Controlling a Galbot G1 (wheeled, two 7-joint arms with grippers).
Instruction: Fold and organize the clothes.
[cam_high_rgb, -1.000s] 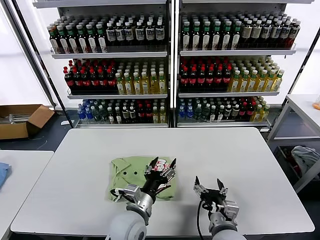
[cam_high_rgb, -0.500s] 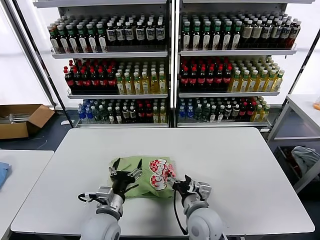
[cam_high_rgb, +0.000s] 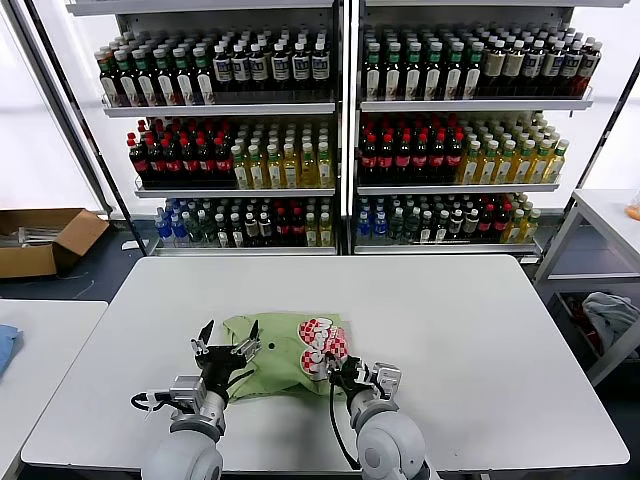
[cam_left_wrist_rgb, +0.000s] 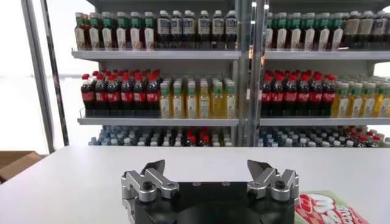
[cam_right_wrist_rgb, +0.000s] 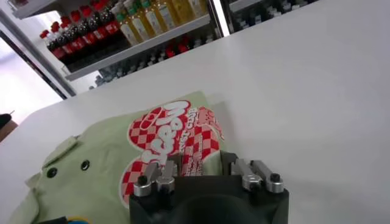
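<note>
The green shirt (cam_high_rgb: 283, 347) sits folded on the white table (cam_high_rgb: 450, 320), near the middle. Left gripper (cam_high_rgb: 228, 340) is at its 9 o'clock, fingers spread wide, holding nothing. Right gripper (cam_high_rgb: 342, 371) is at 4 o'clock, fingers still closing near the hem.

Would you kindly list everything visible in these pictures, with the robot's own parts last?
Shirt: one, light green with red-and-white graphic, near table middle.
Table: one, white, centre.
Bottle shelves: two racks, multicoloured drinks, behind table.
Cardboard box: one, brown, floor far left.
Blue cloth: one, on left side table.
Grey-blue garment: one, under right side table.
Left gripper: open, at shirt's left edge.
Right gripper: fingers still closing at shirt's right corner.
</note>
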